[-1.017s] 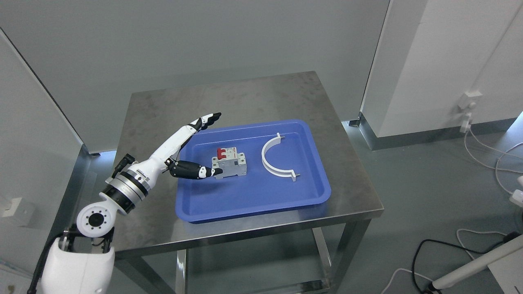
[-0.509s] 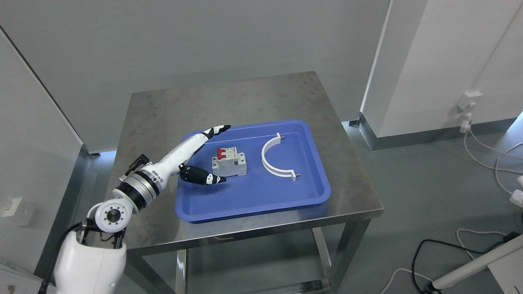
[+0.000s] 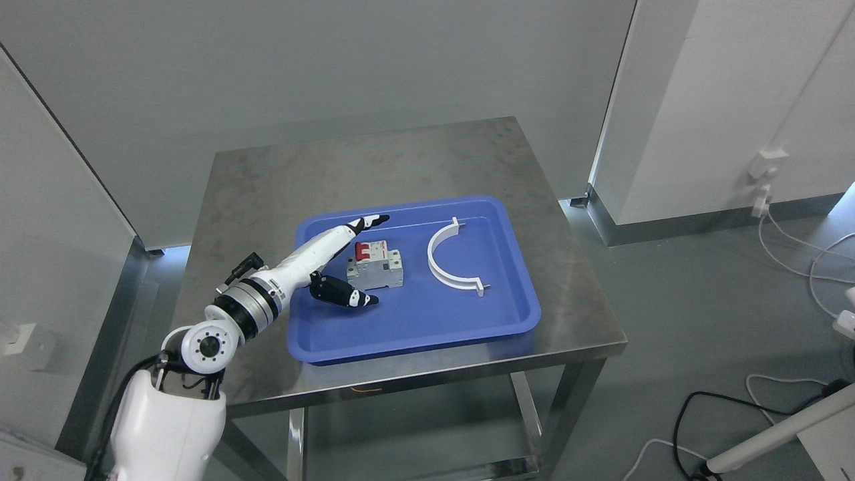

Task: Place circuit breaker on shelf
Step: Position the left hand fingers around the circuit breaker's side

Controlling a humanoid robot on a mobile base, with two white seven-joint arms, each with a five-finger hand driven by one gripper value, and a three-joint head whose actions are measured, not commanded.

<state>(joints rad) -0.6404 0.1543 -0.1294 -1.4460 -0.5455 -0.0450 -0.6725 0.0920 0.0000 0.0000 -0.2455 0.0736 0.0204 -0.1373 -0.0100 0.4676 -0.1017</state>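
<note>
Blue tray (image 3: 427,327) on the steel table (image 3: 374,160) is seen holding the circuit breaker (image 3: 375,265), flanked, ungrasped, by the spread-fingered left hand (image 3: 337,260).

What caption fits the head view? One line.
Left hand open around grey red-switched circuit breaker in blue plastic tray, beside white curved clamp.

A single head camera looks steeply down and forward from in front of the near edge of a steel table (image 3: 414,160), at middling range. The whole tabletop fits in frame, with grey floor (image 3: 695,294) to the right and walls behind; no second view overlaps it.
</note>
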